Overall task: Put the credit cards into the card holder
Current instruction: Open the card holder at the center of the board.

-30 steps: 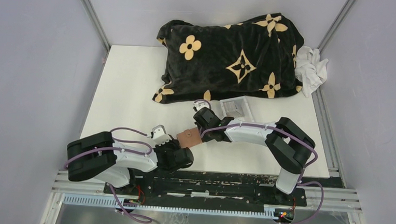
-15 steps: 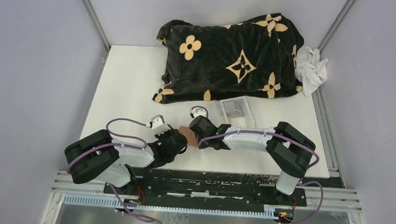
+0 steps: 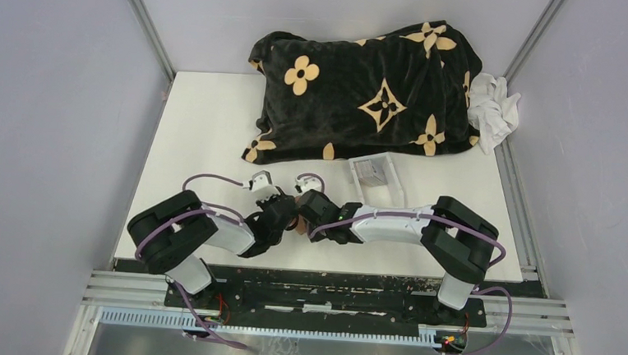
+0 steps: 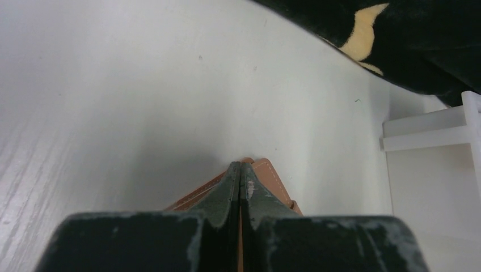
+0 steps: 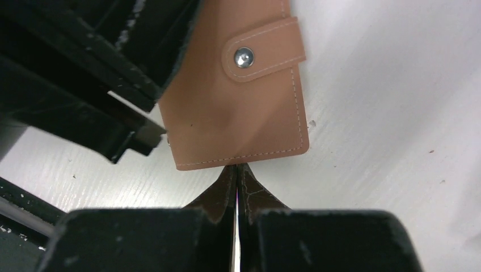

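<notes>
Blanket (image 3: 365, 90) and clear tray (image 3: 373, 174) lie beyond card holder (image 5: 238, 113) pinched by left gripper (image 4: 240, 166).

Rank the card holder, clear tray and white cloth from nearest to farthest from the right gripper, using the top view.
1. card holder, at the right gripper's jaws.
2. clear tray, behind it, rightward.
3. white cloth, far right corner.

Lab test cell: grey walls (image 3: 44, 87), aluminium rail (image 3: 549, 311).
</notes>
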You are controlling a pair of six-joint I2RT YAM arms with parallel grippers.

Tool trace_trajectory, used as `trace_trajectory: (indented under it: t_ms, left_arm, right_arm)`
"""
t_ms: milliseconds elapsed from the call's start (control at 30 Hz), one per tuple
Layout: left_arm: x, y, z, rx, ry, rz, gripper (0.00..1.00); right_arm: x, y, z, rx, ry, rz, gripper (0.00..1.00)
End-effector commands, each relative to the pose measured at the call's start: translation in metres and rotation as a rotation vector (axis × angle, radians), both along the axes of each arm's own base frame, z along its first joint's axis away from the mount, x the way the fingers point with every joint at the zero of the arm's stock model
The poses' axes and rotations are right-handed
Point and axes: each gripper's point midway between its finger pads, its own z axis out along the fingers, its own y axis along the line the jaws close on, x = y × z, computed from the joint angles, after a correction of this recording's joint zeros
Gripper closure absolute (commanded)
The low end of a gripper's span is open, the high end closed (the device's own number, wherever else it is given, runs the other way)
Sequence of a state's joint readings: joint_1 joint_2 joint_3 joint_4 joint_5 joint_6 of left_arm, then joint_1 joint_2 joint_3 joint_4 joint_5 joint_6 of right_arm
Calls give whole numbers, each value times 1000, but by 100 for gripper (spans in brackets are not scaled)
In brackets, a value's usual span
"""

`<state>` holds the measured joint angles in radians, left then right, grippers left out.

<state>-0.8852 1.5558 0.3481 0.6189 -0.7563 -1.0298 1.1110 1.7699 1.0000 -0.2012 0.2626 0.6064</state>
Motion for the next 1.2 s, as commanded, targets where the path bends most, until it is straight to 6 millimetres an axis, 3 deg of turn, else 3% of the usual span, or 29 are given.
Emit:
trace_trajectory:
  t_ms: [0, 267, 533, 700, 967, 1167]
  left_arm:
    - [12, -16, 10, -23, -34, -51, 97]
    - [24, 6, 44, -43, -107, 50, 97]
    - [17, 20, 78, -110, -177, 77, 97]
    - [3, 23, 71, -143, -150, 40, 97]
    - [-18, 30, 46, -187, -90, 14, 97]
    - [-21, 27, 45, -201, -84, -11, 97]
  right_arm:
    - [6, 16, 21, 72, -39, -6, 99]
    - [8, -5, 29, 21, -90, -15, 96]
    - [17, -23, 54, -40, -187, 12, 70]
    - [23, -8, 63, -87, -210, 124, 56]
    - [32, 25, 54, -91, -213, 217, 51]
    - [40, 34, 46, -125, -227, 232, 50]
